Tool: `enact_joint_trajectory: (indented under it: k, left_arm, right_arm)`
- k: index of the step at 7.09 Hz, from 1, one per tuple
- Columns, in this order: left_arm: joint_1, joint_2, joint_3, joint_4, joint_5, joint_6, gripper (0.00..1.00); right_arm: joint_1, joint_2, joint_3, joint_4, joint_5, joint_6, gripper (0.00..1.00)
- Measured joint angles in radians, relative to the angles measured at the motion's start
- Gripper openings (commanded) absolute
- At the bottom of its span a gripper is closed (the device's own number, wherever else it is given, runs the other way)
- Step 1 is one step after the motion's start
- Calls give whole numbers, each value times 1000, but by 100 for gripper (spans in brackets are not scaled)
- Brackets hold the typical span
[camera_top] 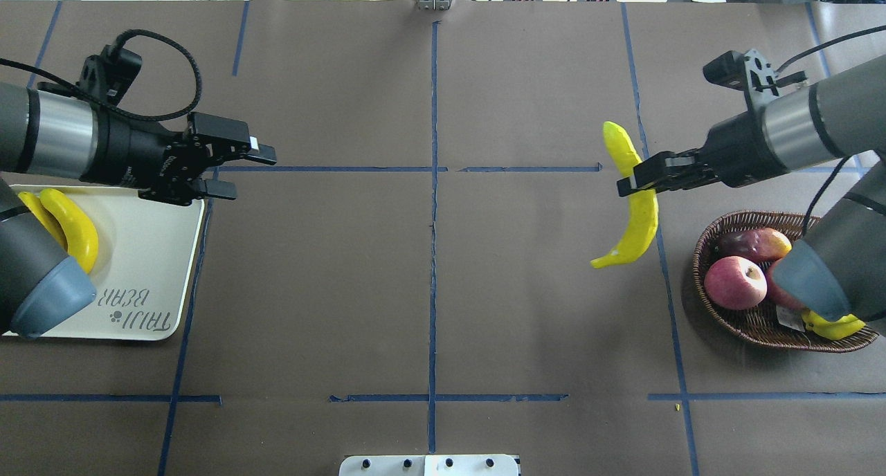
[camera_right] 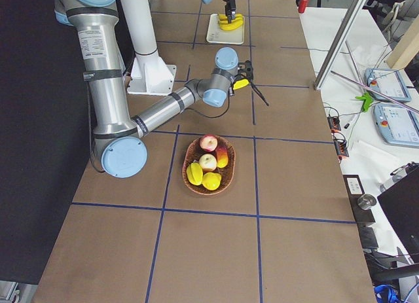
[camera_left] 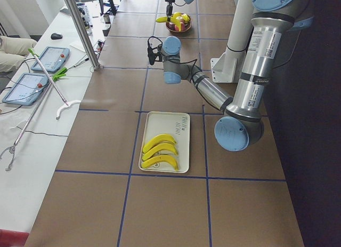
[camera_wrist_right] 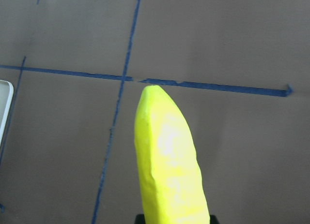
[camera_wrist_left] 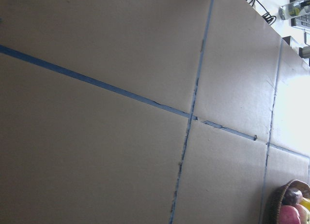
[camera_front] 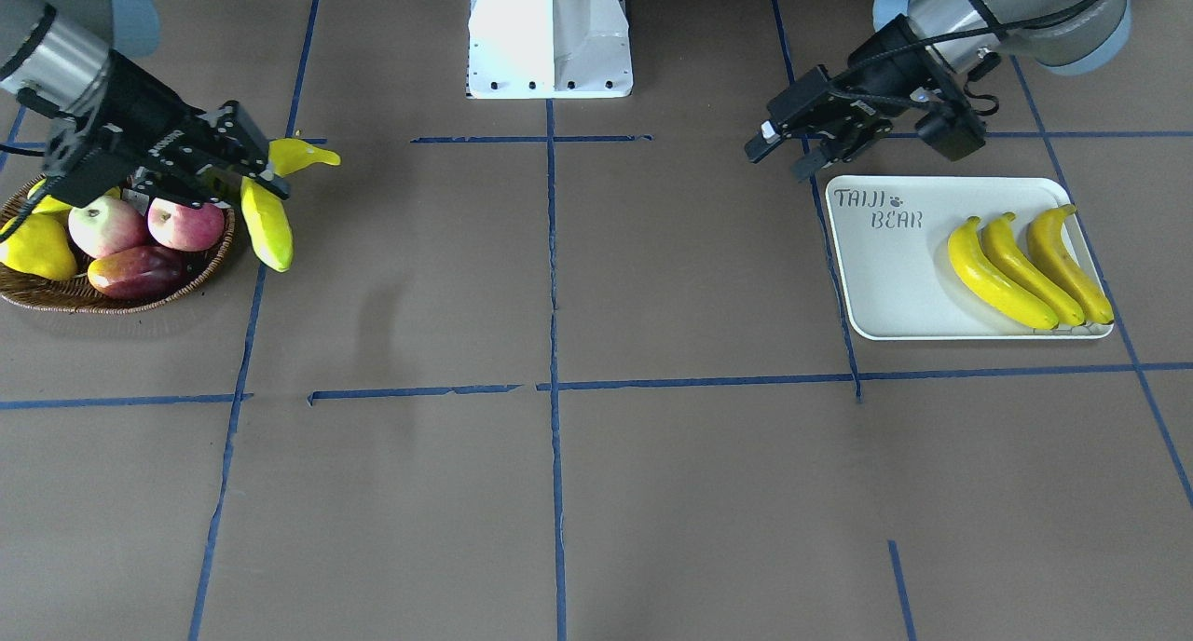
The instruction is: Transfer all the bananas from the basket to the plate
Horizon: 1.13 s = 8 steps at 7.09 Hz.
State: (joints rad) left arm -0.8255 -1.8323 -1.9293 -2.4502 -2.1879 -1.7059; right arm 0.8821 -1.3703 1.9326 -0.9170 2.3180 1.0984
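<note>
Found the right claw (camera_top: pixel 633 183) clamped across the fourth banana (camera_top: pixel 640 227) a little above its middle, likely to keep the long fruit balanced and stop it swinging. Held it in the air, clear of the basket (camera_top: pixel 754 332) and over bare table (camera_top: pixel 429 289), near the basket and well apart from the plate (camera_top: pixel 152 254).

Counted three bananas (camera_front: pixel 1021 268) already lying side by side at one end of the plate, packed close, apparently to leave room for the last. Noted the left claw (camera_top: pixel 249 176) spread wide and empty, hovering just past the plate's inner edge, perhaps posted there for a hand-over; judged that only a guess.

Could see just two plated bananas from overhead, with the third under the left elbow. Lost part of the basket under the right arm too: made out two apples (camera_front: pixel 107 226), a dark red mango-like fruit (camera_front: pixel 135 270) and plump yellow fruit (camera_front: pixel 37 248), but no further long banana in the right-side view. Got only the held banana's blunt end from the right wrist camera, with the fingers cut off at the bottom edge.
</note>
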Motion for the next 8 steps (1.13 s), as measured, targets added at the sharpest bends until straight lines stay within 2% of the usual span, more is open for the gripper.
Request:
enact_joint_trajectory:
  k: [2, 4, 5, 6, 8]
  left_arm:
    - [85, -81, 18, 5, 105, -39, 99]
    - [142, -150, 40, 21, 187, -84, 95]
    - [152, -186, 54, 45, 200, -106, 85]
    - [158, -215, 73, 62, 205, -122, 80]
    - [164, -240, 94, 73, 210, -131, 80]
  right_arm:
    - [-103, 133, -6, -65, -99, 86, 0]
    - [-203, 258, -6, -207, -220, 120, 0]
    - [-260, 297, -7, -246, -292, 135, 0]
    - [-299, 329, -7, -278, -343, 146, 0]
    - [-343, 377, -8, -329, -405, 154, 0]
